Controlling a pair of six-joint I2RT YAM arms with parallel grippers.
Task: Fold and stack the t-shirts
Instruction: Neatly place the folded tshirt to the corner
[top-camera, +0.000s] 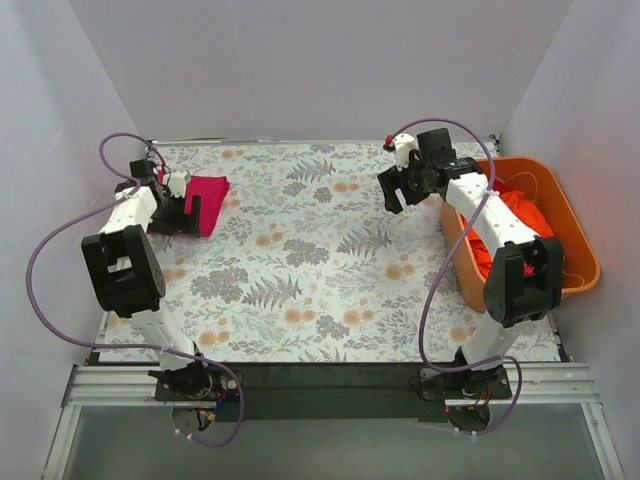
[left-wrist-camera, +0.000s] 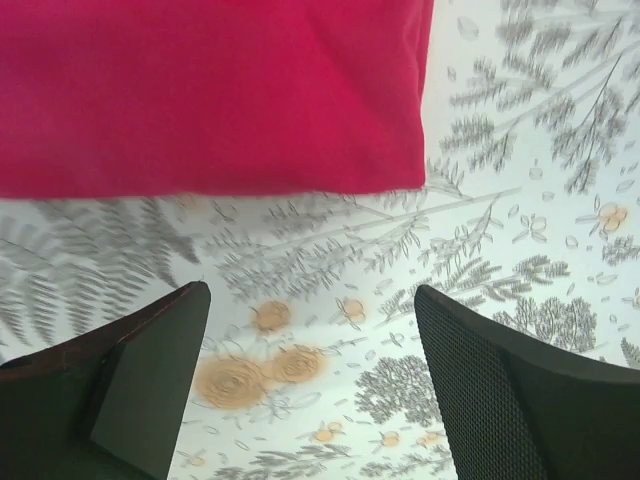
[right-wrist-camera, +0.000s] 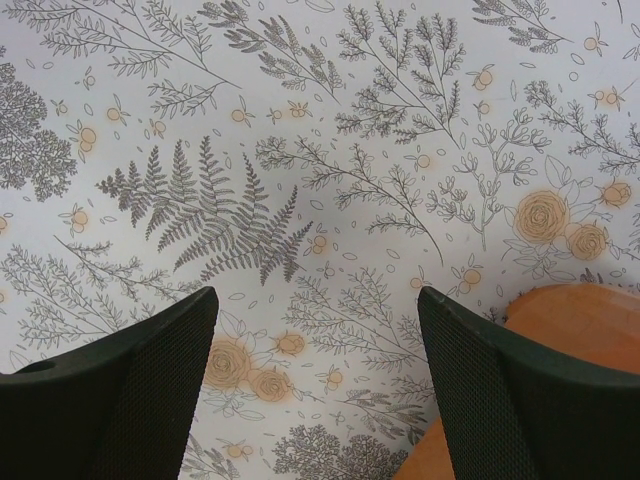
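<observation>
A folded magenta-pink t-shirt (top-camera: 205, 200) lies flat at the far left of the table; it fills the top of the left wrist view (left-wrist-camera: 210, 95). My left gripper (top-camera: 182, 205) is open and empty, just off the shirt's near edge; its fingertips (left-wrist-camera: 165, 340) hang over bare cloth-patterned table. Orange-red t-shirts (top-camera: 515, 225) lie bunched in the orange tub (top-camera: 575, 225) at the right. My right gripper (top-camera: 395, 190) is open and empty, above the table left of the tub; the tub's rim (right-wrist-camera: 575, 320) shows at the lower right of its view.
The table (top-camera: 320, 250) has a floral and fern print. White walls close in the back and both sides. The tub stands against the right wall beside the right arm.
</observation>
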